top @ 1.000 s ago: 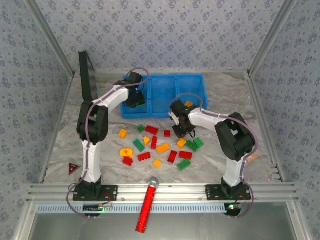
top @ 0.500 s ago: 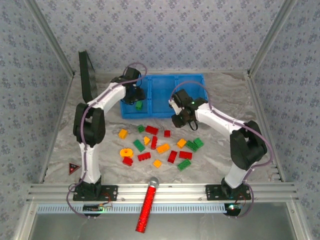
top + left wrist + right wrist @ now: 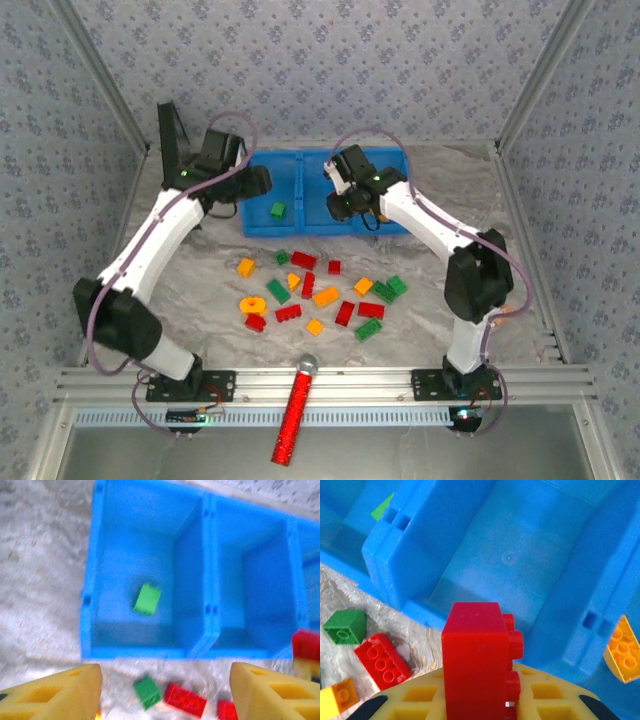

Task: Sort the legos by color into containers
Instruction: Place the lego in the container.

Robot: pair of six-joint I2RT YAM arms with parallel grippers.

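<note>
In the left compartment (image 3: 131,550): green brick (image 3: 147,599) just landed, my left jaws wide | right jaws hold red brick (image 3: 475,655), next.

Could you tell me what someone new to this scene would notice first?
The bright blue tray at the back of the table stands out, with a lone green brick in its left compartment. The right gripper holds a red brick over the tray. In front of the tray, a scatter of red, green and orange bricks lies on the marbled surface.
</note>
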